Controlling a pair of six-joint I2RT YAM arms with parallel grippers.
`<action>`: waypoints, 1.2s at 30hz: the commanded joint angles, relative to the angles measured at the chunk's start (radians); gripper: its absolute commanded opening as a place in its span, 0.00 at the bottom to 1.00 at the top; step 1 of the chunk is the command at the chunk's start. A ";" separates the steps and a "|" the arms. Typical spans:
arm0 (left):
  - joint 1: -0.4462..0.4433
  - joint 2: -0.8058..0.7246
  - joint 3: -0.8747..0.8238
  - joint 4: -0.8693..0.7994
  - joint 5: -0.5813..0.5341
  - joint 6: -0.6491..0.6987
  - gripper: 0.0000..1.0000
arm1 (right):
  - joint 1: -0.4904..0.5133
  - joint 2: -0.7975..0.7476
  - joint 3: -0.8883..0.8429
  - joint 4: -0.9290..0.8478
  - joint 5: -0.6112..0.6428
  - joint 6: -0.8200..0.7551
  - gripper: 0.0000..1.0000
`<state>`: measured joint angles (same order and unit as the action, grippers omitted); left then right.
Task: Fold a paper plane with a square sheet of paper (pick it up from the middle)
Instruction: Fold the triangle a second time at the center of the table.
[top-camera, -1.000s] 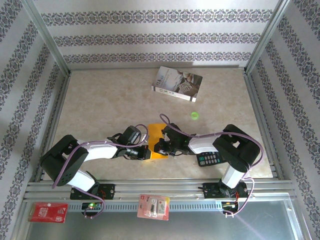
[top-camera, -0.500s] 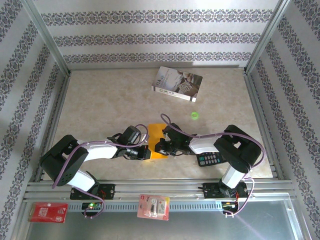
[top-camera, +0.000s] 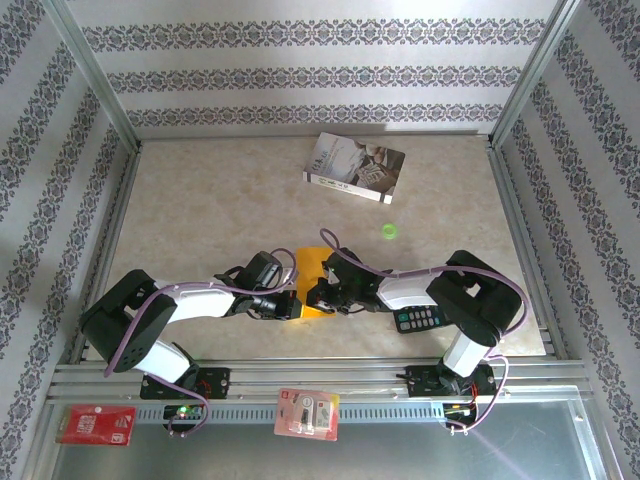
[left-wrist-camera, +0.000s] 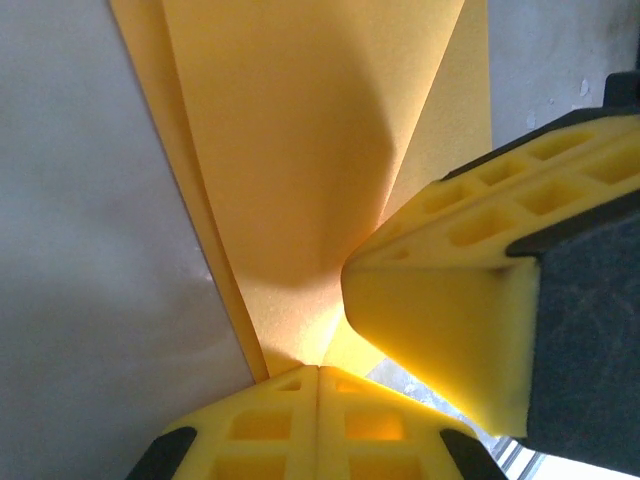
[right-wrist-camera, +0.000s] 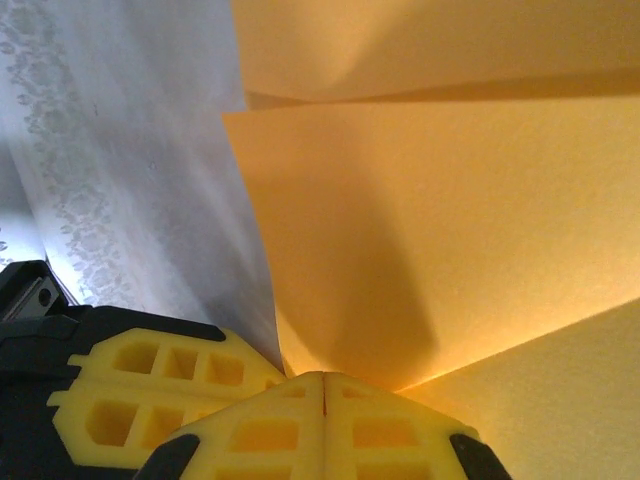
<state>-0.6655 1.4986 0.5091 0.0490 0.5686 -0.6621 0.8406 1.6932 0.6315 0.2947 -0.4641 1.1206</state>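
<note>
The orange sheet of paper (top-camera: 309, 266) lies folded into a narrow strip with several layers, near the table's front edge between my two grippers. My left gripper (top-camera: 291, 303) is at its left side. In the left wrist view the left gripper (left-wrist-camera: 318, 372) has its jaws pressed together on a fold of the sheet (left-wrist-camera: 300, 170). My right gripper (top-camera: 316, 295) is at the sheet's right side. In the right wrist view the right gripper (right-wrist-camera: 325, 380) is also shut, with a layer of the sheet (right-wrist-camera: 440, 230) running into the seam. The two grippers almost touch.
A grey-white book (top-camera: 355, 168) lies at the back of the table. A small green object (top-camera: 389, 231) sits to the right of the paper. A black calculator (top-camera: 420, 318) lies under the right arm. A red pack (top-camera: 95, 424) and a card pack (top-camera: 308, 413) rest on the front rail.
The right arm has shifted slightly to the left. The paper and the left arm look unchanged.
</note>
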 joint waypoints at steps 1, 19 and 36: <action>0.010 0.048 -0.063 -0.222 -0.139 0.016 0.00 | 0.011 0.028 -0.014 -0.020 -0.001 0.013 0.02; 0.010 0.035 -0.068 -0.233 -0.147 0.017 0.00 | -0.038 0.033 0.084 -0.311 0.117 -0.078 0.01; 0.010 0.036 -0.070 -0.229 -0.145 0.016 0.00 | -0.178 -0.008 0.093 -0.273 0.063 -0.159 0.01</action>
<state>-0.6655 1.4967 0.5072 0.0486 0.5671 -0.6621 0.7082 1.7042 0.7231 0.0708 -0.4801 1.0023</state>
